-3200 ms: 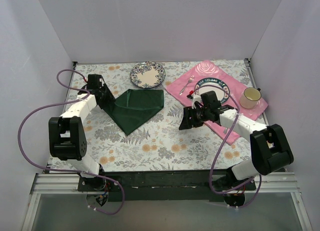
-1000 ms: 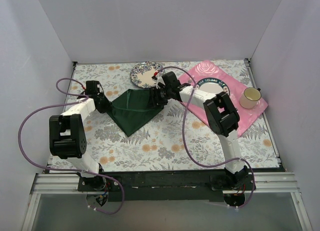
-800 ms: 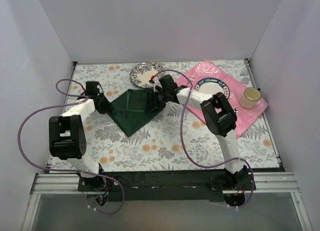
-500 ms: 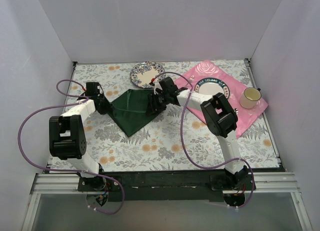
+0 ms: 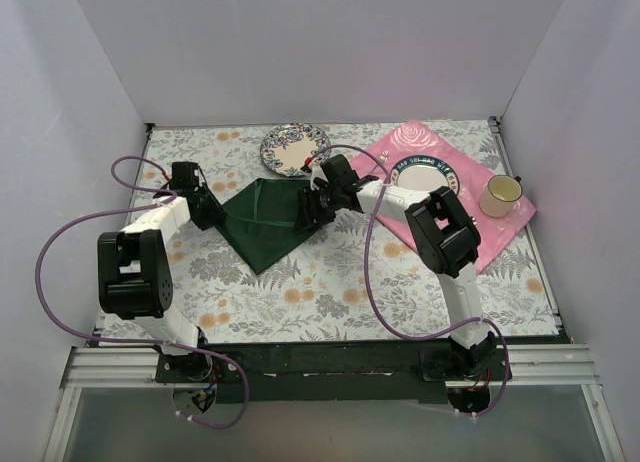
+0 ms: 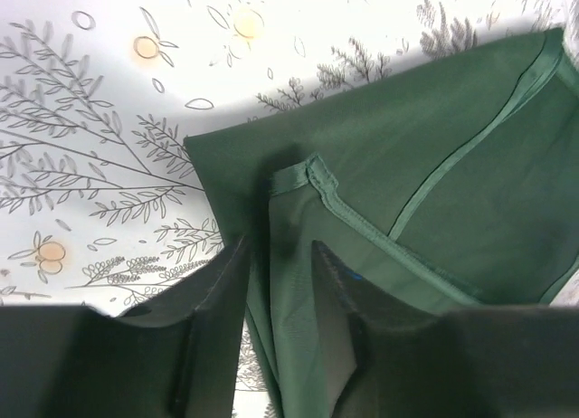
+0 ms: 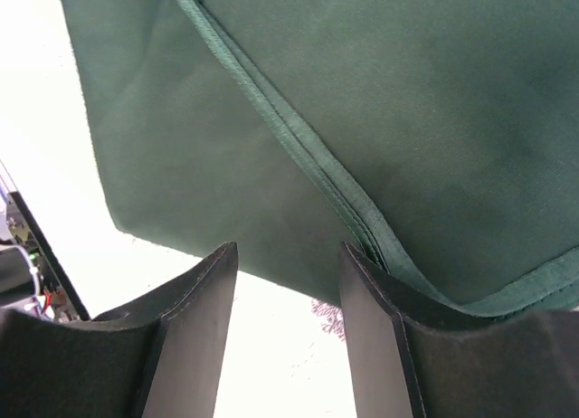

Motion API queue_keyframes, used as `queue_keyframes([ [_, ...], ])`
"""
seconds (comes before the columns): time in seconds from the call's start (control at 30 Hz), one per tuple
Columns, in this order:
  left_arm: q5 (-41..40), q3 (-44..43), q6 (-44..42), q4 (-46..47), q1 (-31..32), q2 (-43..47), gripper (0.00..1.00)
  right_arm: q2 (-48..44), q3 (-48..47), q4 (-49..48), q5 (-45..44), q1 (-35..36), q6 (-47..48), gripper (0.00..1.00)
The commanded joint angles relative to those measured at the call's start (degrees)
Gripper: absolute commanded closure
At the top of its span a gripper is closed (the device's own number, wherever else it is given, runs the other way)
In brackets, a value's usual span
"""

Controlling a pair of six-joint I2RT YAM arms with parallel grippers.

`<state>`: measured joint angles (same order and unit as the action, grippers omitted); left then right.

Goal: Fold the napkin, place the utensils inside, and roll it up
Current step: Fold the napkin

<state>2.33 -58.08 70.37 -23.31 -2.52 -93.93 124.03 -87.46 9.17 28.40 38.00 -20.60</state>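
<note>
The dark green napkin [image 5: 265, 217] lies folded into a five-sided shape on the floral tablecloth, its point toward the near side. My left gripper [image 5: 205, 210] is at its left corner; in the left wrist view the gripper [image 6: 280, 246] is partly open around a fold of the napkin [image 6: 434, 192]. My right gripper [image 5: 310, 210] is at the napkin's right edge. In the right wrist view it [image 7: 288, 251] is open, its fingers hovering over the hemmed edge of the napkin [image 7: 407, 101] with bare table between them. I cannot make out the gold utensils.
A floral plate [image 5: 295, 147] sits just behind the napkin. A pink rose placemat [image 5: 420, 137] at the right carries a rimmed plate [image 5: 425, 170] and a cream cup [image 5: 500, 194]. White walls close in the left, back and right.
My right arm has swung from over the placemat across to the napkin's right edge and settled there, open. My left gripper has stayed at the napkin's left corner.
</note>
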Motion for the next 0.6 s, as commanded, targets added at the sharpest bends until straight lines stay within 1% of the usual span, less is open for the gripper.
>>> queue_keyframes([
  [0.0, -4.08, -3.43, -0.58, -1.56, -0.11, 6.03, 0.63, -4.76, -2.1, 0.58, 0.34, -0.03, 1.26, 0.44],
  [0.07, -5.66, -4.31, -0.67, -2.18, -0.11, 7.26, 0.57, -4.67, -2.98, 0.76, 0.42, 0.06, 1.26, 0.44],
  [0.17, -5.59, -4.49, 0.55, -0.78, -0.02, 7.62, 0.58, -3.71, -4.38, 1.2, 1.04, -0.03, 1.18, 0.44],
  [0.23, -2.78, -3.88, 1.35, 0.98, -0.29, 7.36, 0.66, -3.35, -4.74, 1.47, 1.04, -0.03, 1.18, 0.44],
  [0.27, 0.63, -3.7, 2.48, 2.81, -0.29, 7.1, 0.68, -3.27, -4.74, 1.47, 0.87, -0.03, 1.35, 0.44],
  [0.3, 1.88, -3.53, 3.1, 3.53, -0.29, 6.31, 0.7, -3.44, -4.65, 1.47, 0.69, -0.12, 1.53, 0.44],
  [0.4, 7.32, -2.74, 4.69, 7.22, -0.29, 4.55, 0.73, -3.35, -4.56, 1.46, 0.51, -0.2, 1.7, 0.44],
  [0.43, 8.3, -2.74, 4.95, 7.66, -0.29, 2.72, 0.73, -3.09, -4.65, 1.55, 0.43, -0.21, 1.7, 0.44],
  [0.57, 8.84, -1.51, 5.31, 8.9, -0.29, -1.34, 0.76, -2.83, -4.39, 1.55, 0.69, -0.47, 1.62, 0.44],
])
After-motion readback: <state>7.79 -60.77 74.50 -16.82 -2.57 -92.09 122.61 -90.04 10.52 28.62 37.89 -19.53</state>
